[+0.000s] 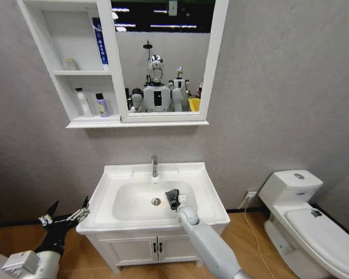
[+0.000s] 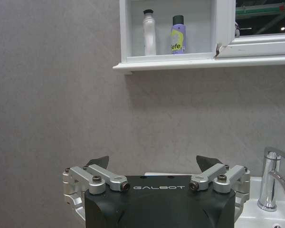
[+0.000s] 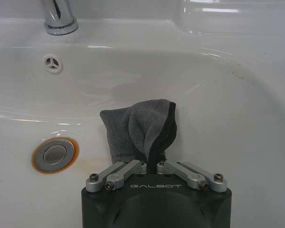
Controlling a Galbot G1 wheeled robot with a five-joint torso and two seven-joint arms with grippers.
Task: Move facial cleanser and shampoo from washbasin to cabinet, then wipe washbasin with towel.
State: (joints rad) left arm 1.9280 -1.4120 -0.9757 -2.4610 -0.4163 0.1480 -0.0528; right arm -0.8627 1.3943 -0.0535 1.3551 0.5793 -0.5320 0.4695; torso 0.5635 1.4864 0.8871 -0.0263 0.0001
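"GALBOT" in pale letters on the black body of the left gripper point(image 2: 153, 167); same word on the black body of the right gripper point(image 3: 151, 165). Purple bottle point(image 2: 178, 34) on the lowest cabinet point(image 2: 166, 59) shelf has dark lettering on a yellow patch, readable part "efe". Blue tube point(image 1: 100, 40) on the top shelf carries white characters, too small to read.

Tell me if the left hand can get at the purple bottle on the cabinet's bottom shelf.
Probably yes: the left hand is open below the cabinet, and nothing blocks the purple bottle.
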